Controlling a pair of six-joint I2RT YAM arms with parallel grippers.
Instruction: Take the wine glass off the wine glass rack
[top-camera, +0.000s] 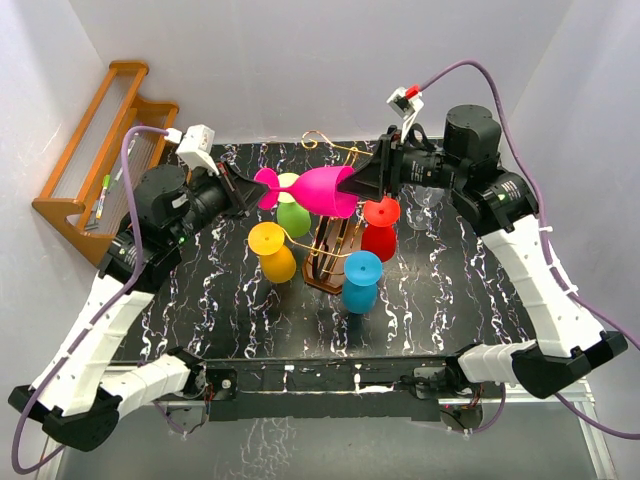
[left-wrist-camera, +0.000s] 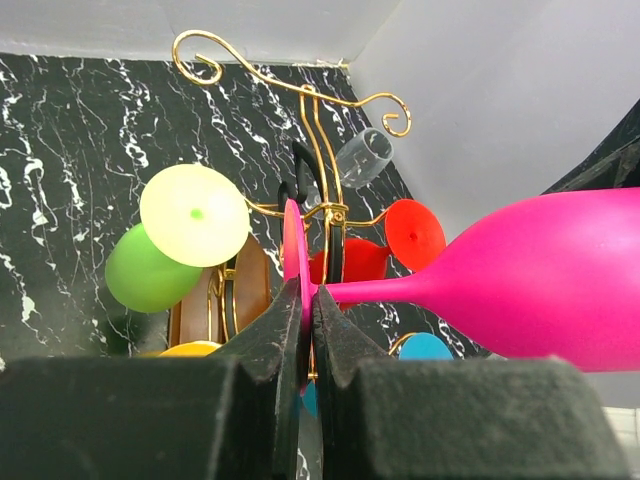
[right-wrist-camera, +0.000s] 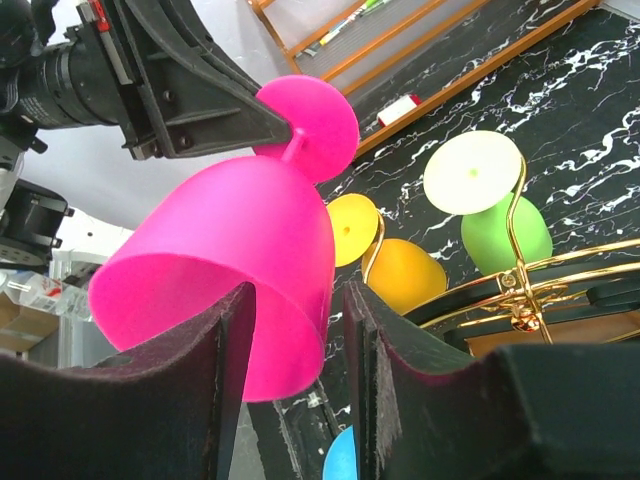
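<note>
The pink wine glass (top-camera: 320, 190), opaque, with a wide bowl, a thin stem and a flat round foot, is held in the air above the black white-veined marble-look surface (top-camera: 450, 300). It lies on its side between the 2 arms, over the top of the wine glass rack (top-camera: 330, 262), a small stand with a dark-brown wooden base and thin gold scrolled wire arms. The glass's long axis runs roughly left to right: foot toward the left arm, open mouth toward the right arm.

The left end effector (top-camera: 248, 187) is clamped on the foot. In the left wrist view its fingers (left-wrist-camera: 270, 340) pinch the thin pink disc edge-on, and the stem leads away to the bowl on the right. The right end effector (top-camera: 362, 182) sits at the mouth of the bowl. In the right wrist view its 2 fingers (right-wrist-camera: 225, 350) stand apart on either side of the bowl wall, 1 seemingly inside the rim and 1 outside. I cannot tell whether they press on it.

4 other glasses (top-camera: 272, 250) in yellow, green, red and blue hang bowl-down on the wire arms just below the pink one. From above, the pink glass looks free of the gold wire, though its foot is close to the scrolls in the left wrist view. I judge the lift-off nearly done. What remains is to carry the glass sideways or upward, along its own axis, clear of the scrolls and the hanging glasses.
</note>
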